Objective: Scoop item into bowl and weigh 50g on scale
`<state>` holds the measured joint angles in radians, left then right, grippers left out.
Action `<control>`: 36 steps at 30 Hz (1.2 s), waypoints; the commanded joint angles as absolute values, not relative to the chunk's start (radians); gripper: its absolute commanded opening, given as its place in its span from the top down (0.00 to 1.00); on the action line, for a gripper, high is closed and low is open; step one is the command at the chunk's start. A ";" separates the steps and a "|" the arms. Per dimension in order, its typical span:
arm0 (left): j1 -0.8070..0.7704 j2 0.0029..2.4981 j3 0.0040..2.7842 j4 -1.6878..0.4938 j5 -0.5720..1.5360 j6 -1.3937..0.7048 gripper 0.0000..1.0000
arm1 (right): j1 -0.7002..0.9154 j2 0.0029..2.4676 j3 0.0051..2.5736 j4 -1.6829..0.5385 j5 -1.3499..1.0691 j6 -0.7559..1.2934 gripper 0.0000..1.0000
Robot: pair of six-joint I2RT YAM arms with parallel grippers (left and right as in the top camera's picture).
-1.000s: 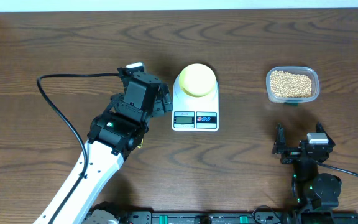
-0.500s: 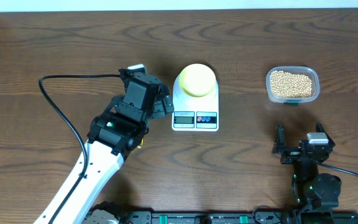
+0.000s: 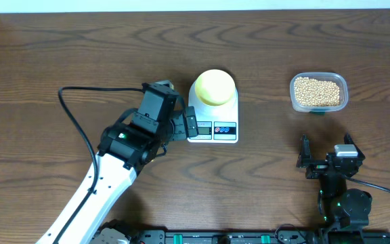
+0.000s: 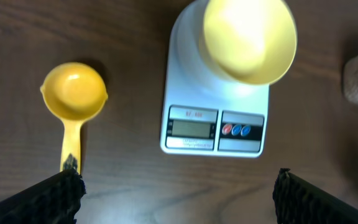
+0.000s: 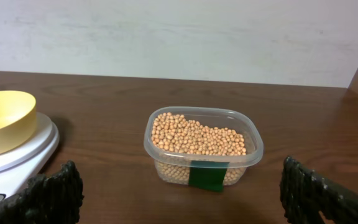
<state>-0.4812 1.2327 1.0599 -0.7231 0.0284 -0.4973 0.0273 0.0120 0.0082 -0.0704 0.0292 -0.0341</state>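
Observation:
The pale yellow-green bowl (image 3: pixel 214 87) stands on the white scale (image 3: pixel 212 129) and looks empty; both show in the left wrist view, bowl (image 4: pixel 248 37) and scale (image 4: pixel 213 121). The beans (image 3: pixel 317 90) fill a clear tub at the right, seen close in the right wrist view (image 5: pixel 197 134). My left gripper (image 3: pixel 185 125) is open and empty, well above the table by the scale's front left corner (image 4: pixel 176 208). A yellow scoop (image 4: pixel 73 99) lies empty on the table left of the scale. My right gripper (image 3: pixel 325 154) is open and empty, short of the tub (image 5: pixel 188 199).
The clear tub (image 5: pixel 204 174) has a green tape patch on its near wall. The bowl (image 5: pixel 2 121) and scale edge (image 5: pixel 23 155) sit at the left of the right wrist view. The left arm's black cable (image 3: pixel 73 115) loops over the table's left side.
My left gripper has swung right and nearer, from beside the scale's left edge to its front left corner. The right arm, bowl and tub have not moved.

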 commanded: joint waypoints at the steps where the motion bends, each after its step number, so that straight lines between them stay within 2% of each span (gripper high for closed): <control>1: -0.500 1.265 1.053 -0.756 0.055 -0.503 0.01 | 0.020 0.006 0.006 -0.073 0.027 -0.042 0.01; 5: -0.525 1.316 1.053 -0.778 0.064 -0.503 0.01 | 0.020 0.006 0.006 -0.073 0.027 -0.042 0.01; 18: -0.575 1.606 1.053 -0.580 0.071 -0.562 0.01 | 0.020 0.006 0.006 -0.073 0.027 -0.042 0.01; 36: -0.575 1.760 1.053 -0.465 0.033 -0.562 0.01 | 0.020 0.006 0.006 -0.073 0.027 -0.042 0.01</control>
<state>-0.5751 1.7527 1.0599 -0.4660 0.0696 -0.5537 0.0273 0.0120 0.0082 -0.0704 0.0292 -0.0341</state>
